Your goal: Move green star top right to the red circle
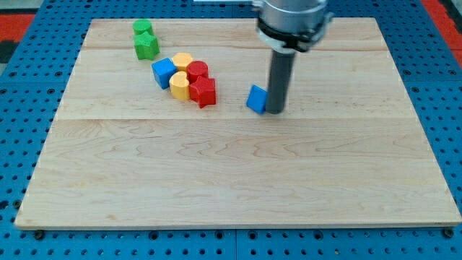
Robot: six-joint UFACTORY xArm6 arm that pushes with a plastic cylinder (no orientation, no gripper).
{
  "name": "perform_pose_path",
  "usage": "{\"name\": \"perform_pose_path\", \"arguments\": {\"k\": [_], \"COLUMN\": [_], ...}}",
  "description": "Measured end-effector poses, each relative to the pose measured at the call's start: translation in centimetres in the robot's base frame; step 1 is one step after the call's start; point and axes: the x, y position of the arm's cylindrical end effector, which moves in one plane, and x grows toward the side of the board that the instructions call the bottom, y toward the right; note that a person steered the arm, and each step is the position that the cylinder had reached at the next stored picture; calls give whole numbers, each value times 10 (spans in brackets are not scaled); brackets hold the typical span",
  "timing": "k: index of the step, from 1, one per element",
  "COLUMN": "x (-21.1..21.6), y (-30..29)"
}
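The green star (147,48) lies near the view's top left, just below a second green block (142,28). The red circle (198,71) sits in a tight cluster right of it, with a red star (203,92) below it, a yellow hexagon (182,61) and a yellow block (179,84) on its left, and a blue cube (164,72) at the cluster's left end. My tip (276,111) rests on the board right of the cluster, touching the right side of a small blue block (256,99). It is far right of the green star.
The wooden board (238,180) lies on a blue pegboard surface (14,144). The arm's grey wrist (292,22) hangs over the board's top middle.
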Motion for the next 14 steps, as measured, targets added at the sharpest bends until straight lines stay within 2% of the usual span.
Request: {"name": "perform_pose_path", "arguments": {"k": [2, 3, 4, 5, 6, 7, 9, 11, 12, 13, 14], "x": [-53, -66, -135, -195, -218, -222, -175, -133, -111, -147, -139], "y": [-26, -7, -34, -114, -233, -240, -304, -340, -330, -264, -259]}}
